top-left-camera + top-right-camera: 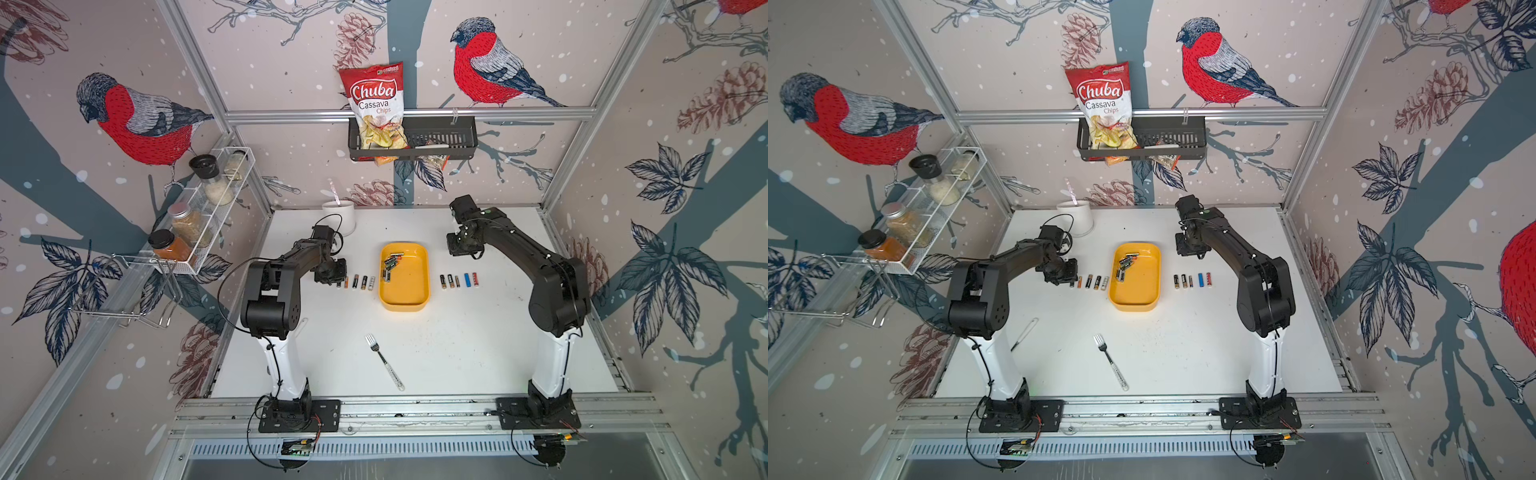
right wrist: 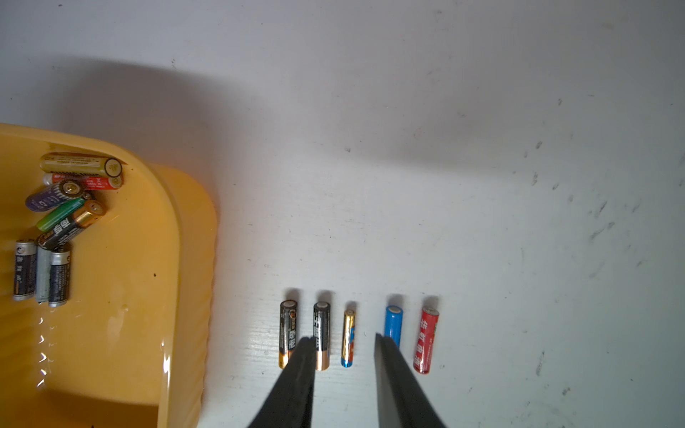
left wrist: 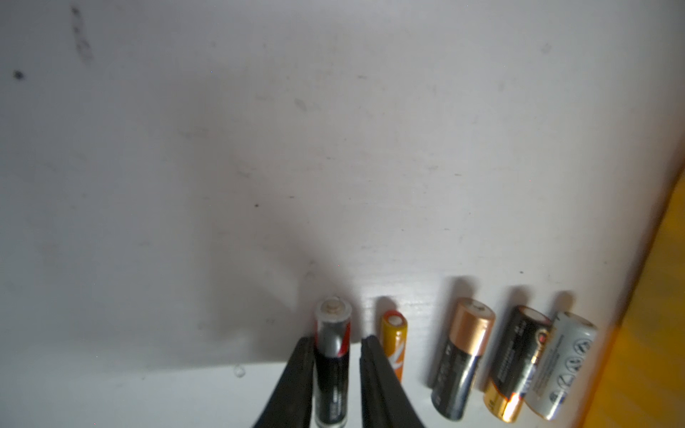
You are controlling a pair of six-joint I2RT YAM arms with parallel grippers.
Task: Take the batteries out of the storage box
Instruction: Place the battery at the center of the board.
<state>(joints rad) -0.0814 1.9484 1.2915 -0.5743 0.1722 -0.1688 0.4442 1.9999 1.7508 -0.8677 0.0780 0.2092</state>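
Note:
The yellow storage box (image 1: 405, 299) (image 1: 1136, 291) (image 2: 122, 296) sits mid-table with several batteries (image 1: 390, 266) (image 1: 1126, 264) (image 2: 63, 222) piled at its far left corner. More batteries lie in rows on the table, one row (image 1: 357, 281) left of the box and one (image 1: 459, 281) (image 2: 348, 337) right of it. My left gripper (image 1: 338, 281) (image 3: 335, 342) is low over the left row's outer end. Its jaws straddle a black, silver and red battery (image 3: 332, 326) lying on the table, with a gap on one side. My right gripper (image 1: 461, 251) (image 2: 343, 337) hovers open and empty above the right row.
A fork (image 1: 384, 361) lies near the table's front. A white mug (image 1: 340, 216) stands at the back left. A thin metal tool (image 1: 1023, 334) lies by the left arm. On the walls hang a black basket (image 1: 440, 139) with a chips bag and a white wire rack (image 1: 199, 216) with jars.

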